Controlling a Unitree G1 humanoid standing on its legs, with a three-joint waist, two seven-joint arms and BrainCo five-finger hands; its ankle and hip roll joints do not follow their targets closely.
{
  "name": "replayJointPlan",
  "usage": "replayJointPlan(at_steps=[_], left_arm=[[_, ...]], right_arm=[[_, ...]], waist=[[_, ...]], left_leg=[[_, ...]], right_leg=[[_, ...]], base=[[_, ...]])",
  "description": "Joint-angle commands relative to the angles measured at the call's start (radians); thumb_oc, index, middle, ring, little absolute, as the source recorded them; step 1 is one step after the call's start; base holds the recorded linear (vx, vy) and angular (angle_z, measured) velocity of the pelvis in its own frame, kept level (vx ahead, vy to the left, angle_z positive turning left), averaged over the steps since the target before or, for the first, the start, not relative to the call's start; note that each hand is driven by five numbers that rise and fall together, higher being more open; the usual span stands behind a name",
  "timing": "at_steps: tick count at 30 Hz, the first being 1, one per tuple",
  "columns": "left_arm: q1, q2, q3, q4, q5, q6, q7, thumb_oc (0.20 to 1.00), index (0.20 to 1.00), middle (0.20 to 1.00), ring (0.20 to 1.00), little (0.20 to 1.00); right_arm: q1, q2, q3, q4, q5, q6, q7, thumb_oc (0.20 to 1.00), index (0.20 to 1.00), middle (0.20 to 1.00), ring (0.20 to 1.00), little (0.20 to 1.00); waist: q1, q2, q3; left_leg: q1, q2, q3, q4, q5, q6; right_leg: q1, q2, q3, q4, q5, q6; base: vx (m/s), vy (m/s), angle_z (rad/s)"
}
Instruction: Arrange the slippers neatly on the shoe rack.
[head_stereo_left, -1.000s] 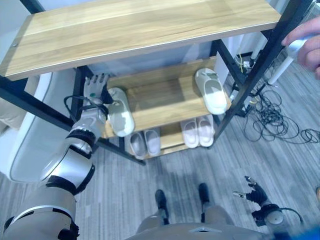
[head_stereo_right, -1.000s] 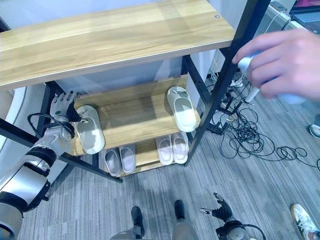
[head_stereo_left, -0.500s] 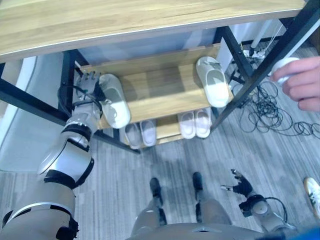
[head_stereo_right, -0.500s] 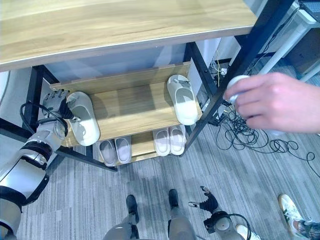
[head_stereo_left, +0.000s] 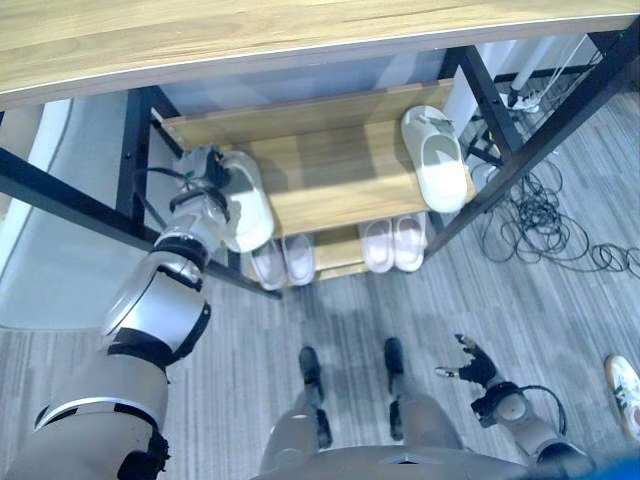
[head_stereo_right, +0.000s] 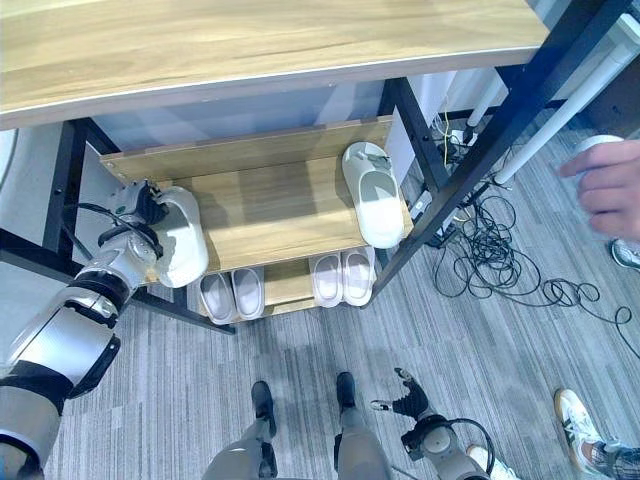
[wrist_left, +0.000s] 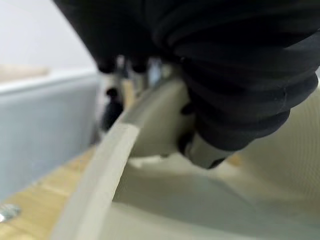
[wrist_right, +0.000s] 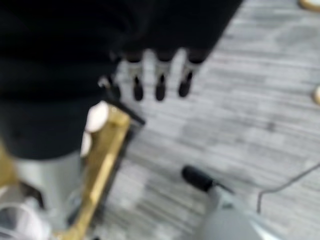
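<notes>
A pale slipper (head_stereo_left: 247, 202) lies at the left end of the rack's middle shelf (head_stereo_left: 330, 185), its toe hanging over the front edge. My left hand (head_stereo_left: 203, 172) sits at its heel end. In the left wrist view the slipper's rim (wrist_left: 107, 165) runs between the thumb (wrist_left: 205, 150) and the fingers, which curl over it. A second pale slipper (head_stereo_left: 436, 160) lies at the shelf's right end. My right hand (head_stereo_left: 471, 361) hangs low near the floor, fingers (wrist_right: 159, 80) straight and holding nothing.
Two pairs of small slippers (head_stereo_left: 283, 262) (head_stereo_left: 393, 243) stand on the bottom shelf. The wide wooden top shelf (head_stereo_left: 300, 30) overhangs the work. Black posts frame the rack. Loose cables (head_stereo_left: 545, 235) lie on the floor at right. A person's hand (head_stereo_right: 608, 188) holds a white object.
My left hand's fingers, straight beside the slipper before, now curl onto its heel rim. The camera has shifted. The person's hand has drawn back to the right.
</notes>
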Motion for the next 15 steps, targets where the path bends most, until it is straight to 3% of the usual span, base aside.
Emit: replayJointPlan(at_steps=[1,5,9,15], left_arm=[[-0.052,-0.074,0.017,-0.051,0.014,-0.039,0.009,0.200,0.200,0.200,0.200,0.200],[-0.045,-0.152,0.008,-0.094,0.011,-0.045,0.023,0.200,0.200,0.200,0.200,0.200],[-0.067,-0.182,0.002,-0.156,0.025,-0.052,0.075,0.200,0.200,0.200,0.200,0.200],[-0.063,-0.248,-0.014,-0.229,0.049,-0.053,0.072,0.200,0.200,0.200,0.200,0.200]], right_arm=[[-0.033,0.001,-0.001,0.004,-0.018,-0.006,-0.021,1.000,1.000,1.000,1.000,1.000],[-0.050,0.002,-0.002,0.014,-0.016,0.003,-0.030,1.000,1.000,1.000,1.000,1.000],[-0.050,-0.011,-0.008,-0.008,-0.010,-0.009,-0.044,1.000,1.000,1.000,1.000,1.000],[-0.037,-0.017,-0.026,-0.021,-0.014,-0.008,-0.061,1.000,1.000,1.000,1.000,1.000]], waist=[[-0.001,0.008,0.058],[0.000,0.018,0.075],[-0.008,0.024,0.088],[-0.012,0.041,0.103]], left_leg=[[0.013,-0.012,-0.099,0.006,-0.083,-0.041],[0.007,-0.014,-0.096,0.006,-0.078,-0.041],[0.000,-0.014,-0.091,0.006,-0.077,-0.041],[-0.010,-0.014,-0.080,0.006,-0.076,-0.039]], right_leg=[[-0.030,-0.065,-0.034,0.048,-0.044,0.074],[-0.038,-0.066,-0.025,0.053,-0.044,0.072],[-0.054,-0.066,-0.013,0.054,-0.040,0.072],[-0.075,-0.070,0.003,0.063,-0.042,0.070]], base=[[0.00,0.000,0.00],[0.00,0.000,0.00],[0.00,-0.015,-0.04],[0.01,-0.007,-0.13]])
